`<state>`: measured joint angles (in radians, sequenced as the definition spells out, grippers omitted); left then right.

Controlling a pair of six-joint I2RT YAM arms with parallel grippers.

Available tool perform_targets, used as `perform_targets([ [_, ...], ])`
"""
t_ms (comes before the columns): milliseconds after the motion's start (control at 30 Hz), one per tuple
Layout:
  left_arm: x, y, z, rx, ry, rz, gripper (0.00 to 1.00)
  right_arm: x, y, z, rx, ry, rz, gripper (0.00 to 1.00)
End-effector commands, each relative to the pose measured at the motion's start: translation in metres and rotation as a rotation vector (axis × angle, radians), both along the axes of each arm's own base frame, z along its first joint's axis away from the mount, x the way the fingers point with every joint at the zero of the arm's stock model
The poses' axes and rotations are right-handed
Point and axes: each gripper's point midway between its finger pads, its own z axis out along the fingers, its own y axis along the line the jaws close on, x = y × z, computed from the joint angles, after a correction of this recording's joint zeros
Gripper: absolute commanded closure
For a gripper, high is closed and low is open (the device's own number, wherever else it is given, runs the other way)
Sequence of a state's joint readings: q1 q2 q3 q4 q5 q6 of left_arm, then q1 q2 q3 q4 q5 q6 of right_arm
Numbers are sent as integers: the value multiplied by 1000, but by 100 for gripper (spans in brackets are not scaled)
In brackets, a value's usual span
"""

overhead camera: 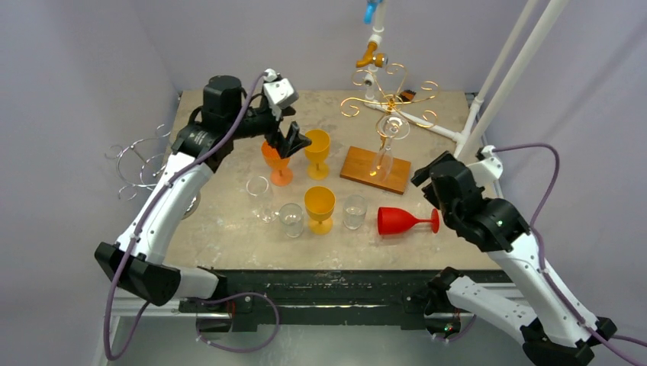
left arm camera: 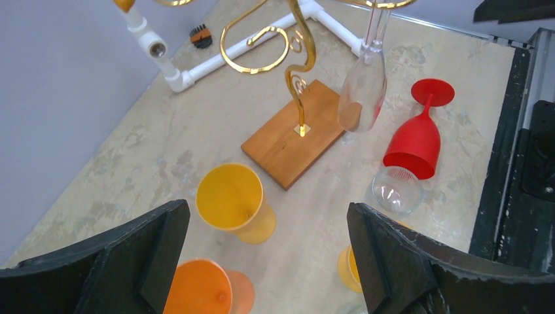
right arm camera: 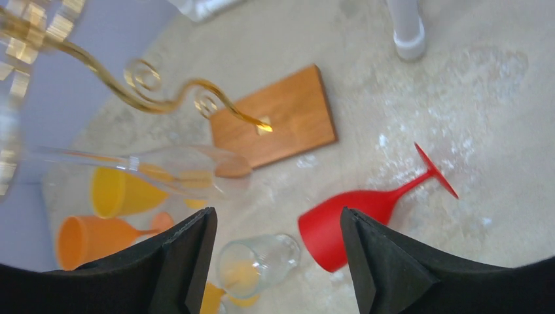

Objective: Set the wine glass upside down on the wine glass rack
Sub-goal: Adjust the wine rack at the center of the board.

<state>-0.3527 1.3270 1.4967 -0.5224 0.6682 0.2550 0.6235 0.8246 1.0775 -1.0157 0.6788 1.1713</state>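
**Gold rack (overhead camera: pixel 391 100) carries the wine glass (overhead camera: pixel 383 162) bowl-down; both pairs of jaws apart**

Beneath everything we see the mottled beige tabletop (overhead camera: pixel 229 229), with a white pipe frame (overhead camera: pixel 427 122) at its far right corner.

Next in size, the left arm (overhead camera: pixel 164 206) reaches in over the middle of the tabletop. From its wrist camera we see the left jaws spread wide with nothing between them, hanging above an orange goblet (overhead camera: pixel 276 160) and a yellow goblet (overhead camera: pixel 318 149). The right arm (overhead camera: pixel 488 217) is folded at the right edge. The right jaws are also apart and empty, poised above the ground between the rack and a red glass (overhead camera: pixel 400 221).

The rack stands right of centre on its wooden base (overhead camera: pixel 397 179), its curled gold arms spreading out at the top. The wine glass is clear and hangs upside down from one of these arms, foot up and bowl over the base; we cannot tell whether the rim touches the wood.

Smaller things sit nearer us. The red glass lies on its side, right of the base. A second yellow goblet (overhead camera: pixel 320 206) stands between two clear tumblers (overhead camera: pixel 291 219), and another clear stemmed glass (overhead camera: pixel 259 194) stands just left of them.
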Motion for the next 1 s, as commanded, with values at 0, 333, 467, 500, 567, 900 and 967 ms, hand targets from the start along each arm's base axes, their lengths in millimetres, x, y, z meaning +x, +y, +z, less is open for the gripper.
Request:
perform_targets([
  [0,13,-26,28,63,-128,47,0,-2,-29,72,-107,-142,-27,25],
  [333,27,-94,17,146,-161,11,0,21,-25,155,-167,-296,-11,39],
  [467,24,-109,15,155,-203,2,0,38,-20,177,-200,-341,-16,41],
  [500,25,-112,14,160,-209,4,0,43,-18,182,-211,-348,-14,42],
  [567,27,-115,13,173,-222,7,0,52,-13,191,-219,-364,-9,42],
  [900,48,-105,12,209,-245,129,0,93,-4,182,-226,-294,78,37],
  [967,49,-103,10,217,-242,143,0,98,-6,175,-225,-270,90,36],
])
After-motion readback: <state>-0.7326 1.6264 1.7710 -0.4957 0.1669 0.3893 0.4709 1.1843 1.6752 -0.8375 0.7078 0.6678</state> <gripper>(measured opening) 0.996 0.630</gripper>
